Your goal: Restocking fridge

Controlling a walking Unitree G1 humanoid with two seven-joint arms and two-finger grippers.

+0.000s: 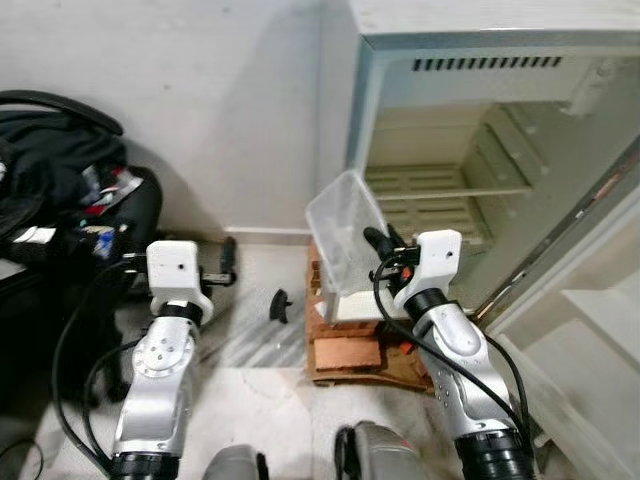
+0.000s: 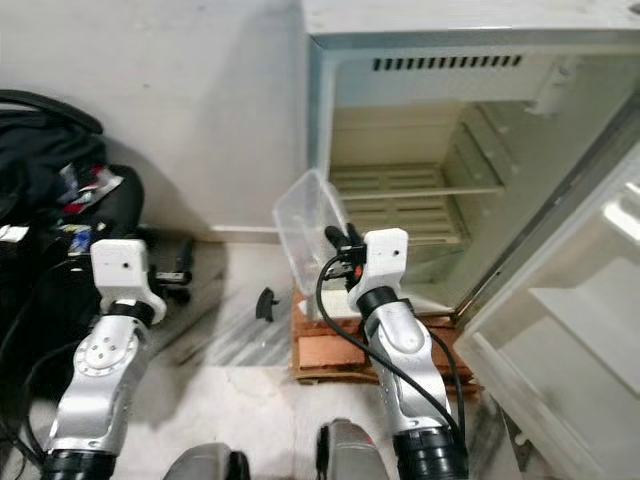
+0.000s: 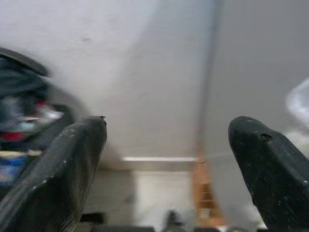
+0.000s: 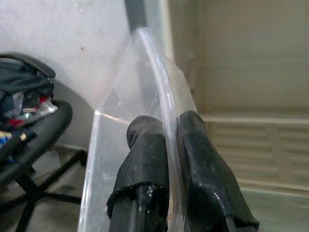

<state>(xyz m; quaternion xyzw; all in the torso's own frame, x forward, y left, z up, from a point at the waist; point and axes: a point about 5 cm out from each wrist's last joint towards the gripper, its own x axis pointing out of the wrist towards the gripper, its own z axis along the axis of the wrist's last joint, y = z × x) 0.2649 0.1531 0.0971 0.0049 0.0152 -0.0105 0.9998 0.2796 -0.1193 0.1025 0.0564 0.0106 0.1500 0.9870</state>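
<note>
clear plastic bin | tilted, empty | rim pinched by right gripper

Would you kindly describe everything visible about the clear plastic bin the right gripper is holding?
The clear plastic bin is a see-through, colourless rectangular tub with a thickened rim and looks empty. It hangs tilted in the air, its opening turned towards the open fridge, in front of the fridge's lower left corner and above the bricks on the floor. The right gripper has its jaws shut on one wall just below the rim, one finger inside and one outside. Nothing else touches it.
</note>
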